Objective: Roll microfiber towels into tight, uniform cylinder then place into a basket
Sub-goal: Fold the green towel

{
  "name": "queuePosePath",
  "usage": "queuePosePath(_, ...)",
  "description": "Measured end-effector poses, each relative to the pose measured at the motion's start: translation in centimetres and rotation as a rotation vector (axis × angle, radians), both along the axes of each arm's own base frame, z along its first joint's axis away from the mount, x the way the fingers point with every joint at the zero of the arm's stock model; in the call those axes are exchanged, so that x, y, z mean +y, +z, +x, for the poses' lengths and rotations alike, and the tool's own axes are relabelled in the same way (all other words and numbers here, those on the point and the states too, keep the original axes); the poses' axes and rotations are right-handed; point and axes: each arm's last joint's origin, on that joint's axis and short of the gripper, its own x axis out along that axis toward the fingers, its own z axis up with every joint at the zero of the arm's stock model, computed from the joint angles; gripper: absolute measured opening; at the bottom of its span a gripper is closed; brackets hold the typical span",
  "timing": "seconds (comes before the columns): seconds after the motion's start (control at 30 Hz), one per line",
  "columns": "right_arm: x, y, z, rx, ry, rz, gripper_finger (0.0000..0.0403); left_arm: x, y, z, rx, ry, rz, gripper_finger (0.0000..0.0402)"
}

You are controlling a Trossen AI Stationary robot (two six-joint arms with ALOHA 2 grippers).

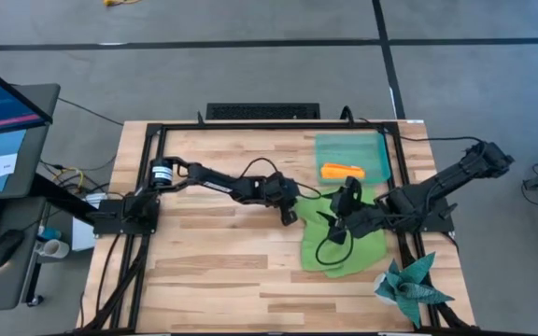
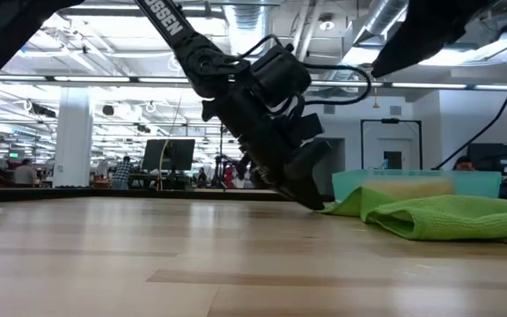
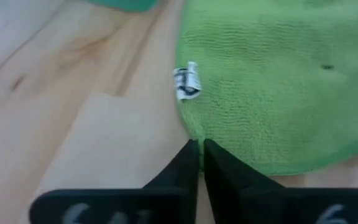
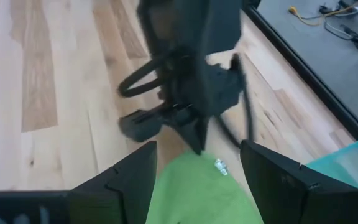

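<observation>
Lime green towel (image 1: 344, 247) lies rumpled on the desk (image 1: 213, 271) near the basket (image 1: 353, 154). Left claw (image 3: 199, 152) pinches its edge; right claw (image 4: 197, 165) hovers wide. That shallow bite could slip, letting the corner drop.

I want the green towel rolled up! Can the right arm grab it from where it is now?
Probably yes. The right pincer hangs open well above the green towel, with nothing between them. The left pincer is shut on the towel's edge close by, so the two could bump.
</observation>
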Motion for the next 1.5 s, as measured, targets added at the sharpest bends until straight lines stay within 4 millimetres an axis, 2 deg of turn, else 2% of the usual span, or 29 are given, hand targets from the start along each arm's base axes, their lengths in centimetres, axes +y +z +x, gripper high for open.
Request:
queuePosePath(0.2, -0.2, 0.0, 0.1, 0.005, -0.008, -0.002, 0.0256, -0.7, 0.2, -0.4, 0.053, -0.039, 0.011, 0.0002)
queuePosePath(0.4, 0.4, -0.1, -0.2, 0.004, 0.014, 0.038, 0.0256, -1.5, 2.6, -2.6, 0.219, -0.037, 0.032, 0.0002)
queuePosePath(0.63, 1.1, -0.1, -0.4, -0.021, 0.004, 0.094, 0.0256, -5.4, 5.2, -6.2, 0.458, -0.055, 0.147, 0.0001)
queuePosePath(0.8, 1.3, 0.2, -0.2, -0.082, -0.027, 0.160, 0.0256, -8.2, 6.1, -8.6, 0.597, -0.045, 0.244, 0.0000)
queuePosePath(1.0, 2.0, 0.0, 0.9, -0.140, -0.025, 0.201, 0.0256, -11.4, 7.0, -11.0, 0.670, 0.014, 0.310, 0.0000)
queuePosePath(1.13, 2.2, -0.9, 2.1, -0.132, -0.035, 0.185, 0.0256, -13.8, 7.0, -12.3, 0.713, -0.056, 0.360, 0.0000)
queuePosePath(1.27, 1.1, -1.5, 3.8, -0.156, -0.098, 0.190, 0.0256, -15.9, 6.7, -13.5, 0.727, -0.123, 0.362, 0.0000)
queuePosePath(1.5, -1.1, -0.4, 6.8, -0.161, -0.142, 0.109, 0.0256, -18.5, 5.8, -15.5, 0.744, -0.177, 0.342, 0.0000)
